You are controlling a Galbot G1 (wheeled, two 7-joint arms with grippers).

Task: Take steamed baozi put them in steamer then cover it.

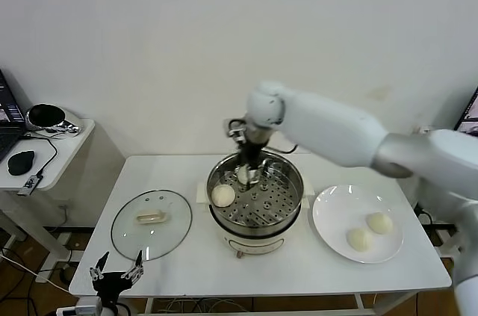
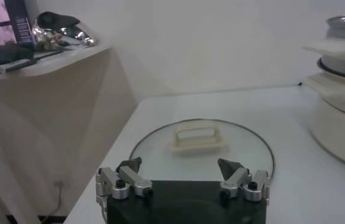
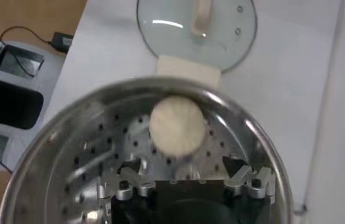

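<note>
Now the steamer (image 1: 255,196) stands at the table's middle, the cover (image 1: 151,223) flat to its left, two baozi (image 1: 370,231) waiting on the plate (image 1: 326,204). Inside the pot, the right gripper (image 3: 188,180) is spread with nothing between its fingers, just beside a bun (image 3: 177,126) on the tray; it should rise straight up so it does not push it. The left gripper (image 2: 181,178), also spread, is parked near the cover.

We see even, diffuse indoor light in the head view; white wall and worktop (image 1: 172,174) bright, no hard shadows. Steamer (image 1: 255,195) rim throws small specular highlights, soft shadow under its base at 6 o'clock. The cover (image 1: 151,224) shows faint reflections on the glass. Left wrist view is dimmer and hazy, low contrast, far shelf at 10 o'clock soft. Right wrist view is blurred throughout: baozi (image 3: 177,125) edges smeared, steel wall streaked with glare, white glint on the glass at 12 o'clock. Straight lines bow slightly near wrist-view edges.
</note>
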